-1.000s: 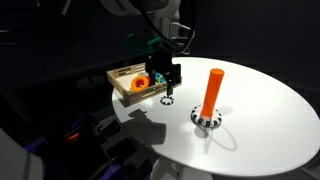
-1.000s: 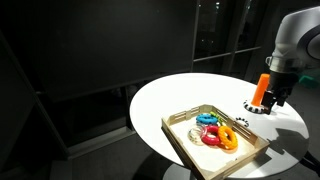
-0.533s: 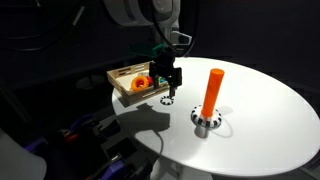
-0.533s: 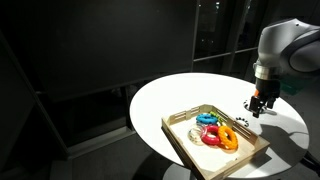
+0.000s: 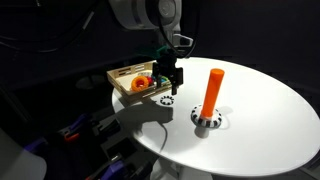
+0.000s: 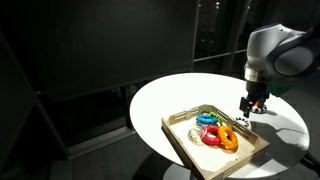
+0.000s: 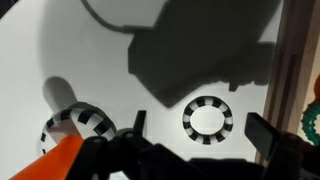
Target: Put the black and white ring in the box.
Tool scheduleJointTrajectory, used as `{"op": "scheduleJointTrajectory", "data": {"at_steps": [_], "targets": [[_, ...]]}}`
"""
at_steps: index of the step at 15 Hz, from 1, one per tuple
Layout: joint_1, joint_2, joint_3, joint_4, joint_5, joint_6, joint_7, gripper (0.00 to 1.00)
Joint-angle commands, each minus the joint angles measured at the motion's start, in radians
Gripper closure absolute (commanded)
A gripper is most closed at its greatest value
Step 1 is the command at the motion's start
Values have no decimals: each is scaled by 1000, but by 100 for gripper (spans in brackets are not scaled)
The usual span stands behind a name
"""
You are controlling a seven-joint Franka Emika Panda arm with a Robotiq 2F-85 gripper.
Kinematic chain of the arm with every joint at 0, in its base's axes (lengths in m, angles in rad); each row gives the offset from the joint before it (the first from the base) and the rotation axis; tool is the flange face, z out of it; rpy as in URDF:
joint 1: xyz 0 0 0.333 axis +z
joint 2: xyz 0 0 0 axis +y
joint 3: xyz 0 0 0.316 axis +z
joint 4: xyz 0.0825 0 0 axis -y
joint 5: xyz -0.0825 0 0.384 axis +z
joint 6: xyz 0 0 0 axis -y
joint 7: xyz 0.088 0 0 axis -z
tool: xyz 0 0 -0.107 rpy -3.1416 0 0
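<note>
The black and white ring (image 7: pixel 208 119) lies flat on the white table, small in both exterior views (image 5: pixel 166 98) (image 6: pixel 243 123). My gripper (image 7: pixel 203 128) hangs right above it, open, one finger (image 7: pixel 138 122) on each side of the ring and nothing between them. In the exterior views the gripper (image 5: pixel 169 86) (image 6: pixel 249 108) stands just beside the box. The box (image 5: pixel 132 82) (image 6: pixel 213 146) is a shallow light wooden tray with several coloured rings (image 6: pixel 217 134) in it; its edge (image 7: pixel 296 70) runs down the right of the wrist view.
A tall orange peg (image 5: pixel 212 88) on a black-and-white checkered base (image 5: pixel 206 120) (image 7: pixel 88 121) stands close to the ring, on the side away from the box. The round white table (image 5: pixel 260 120) ends near the box; dark surroundings lie beyond.
The gripper has moved down and toward the box and now hangs over the ring. Its jaws stayed open; the ring has not moved.
</note>
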Motion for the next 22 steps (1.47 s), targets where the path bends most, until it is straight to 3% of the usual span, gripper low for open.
{"op": "scheduleJointTrajectory", "data": {"at_steps": [1,14,22], "targets": [[10,1,-11,2,5,-1,-4,0],[19,93,-47,-14,22,230,11,0],[38,123,-52,-6,58,262,7,0]]}}
